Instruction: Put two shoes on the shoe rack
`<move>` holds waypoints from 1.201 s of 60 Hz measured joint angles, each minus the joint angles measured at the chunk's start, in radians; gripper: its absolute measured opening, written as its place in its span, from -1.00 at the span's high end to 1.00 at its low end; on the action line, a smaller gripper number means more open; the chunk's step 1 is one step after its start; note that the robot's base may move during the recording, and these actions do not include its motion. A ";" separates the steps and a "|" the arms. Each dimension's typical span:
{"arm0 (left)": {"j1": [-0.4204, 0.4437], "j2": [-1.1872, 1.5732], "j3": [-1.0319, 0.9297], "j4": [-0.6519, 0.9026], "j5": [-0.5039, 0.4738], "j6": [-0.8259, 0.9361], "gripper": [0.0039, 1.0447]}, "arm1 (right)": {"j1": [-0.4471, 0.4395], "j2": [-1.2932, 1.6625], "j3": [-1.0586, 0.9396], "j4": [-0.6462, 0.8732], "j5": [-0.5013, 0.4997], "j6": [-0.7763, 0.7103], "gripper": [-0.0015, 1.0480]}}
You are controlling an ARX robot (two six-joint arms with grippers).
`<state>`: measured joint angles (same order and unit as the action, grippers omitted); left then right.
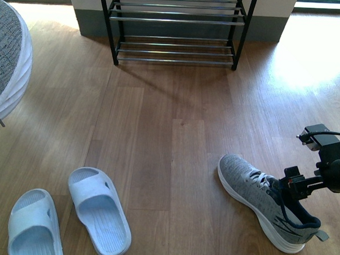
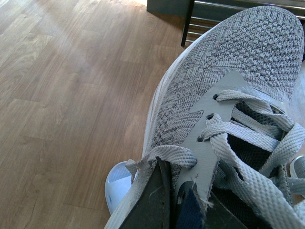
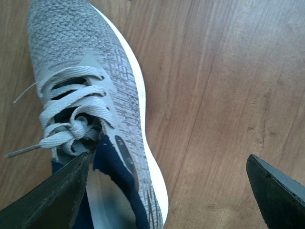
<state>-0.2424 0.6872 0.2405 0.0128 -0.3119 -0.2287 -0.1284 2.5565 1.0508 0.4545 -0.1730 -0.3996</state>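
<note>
Right gripper [image 3: 167, 156], jaws spread wide, straddles the outer side of the grey knit, white-soled sneaker [image 1: 265, 202] lying on the wooden floor [image 1: 169, 139]; left gripper [image 2: 174, 202] pinches the raised twin [image 2: 238, 62] by its eyelet edge. Either thin-edge hold could slip, or let a shoe swing against the black-framed chrome-rod shoe rack [image 1: 177, 26]. The floor between lies open, with the pale blue slippers [image 1: 98, 215] well aside.

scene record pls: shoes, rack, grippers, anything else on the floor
left gripper: shut on held sneaker, raised above the floor
right gripper: open, one finger over floor sneaker opening, the other over bare floor
floor sneaker: upright, near right
shoe rack: far centre, no shoes on visible tiers
slides: pale pair, near left
</note>
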 joint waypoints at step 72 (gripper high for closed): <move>0.000 0.000 0.000 0.000 0.000 0.000 0.98 | 0.015 0.147 0.048 0.066 0.094 -0.080 0.90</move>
<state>-0.2424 0.6872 0.2405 0.0128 -0.3122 -0.2287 -0.1135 2.7033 1.0992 0.5201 -0.0792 -0.4801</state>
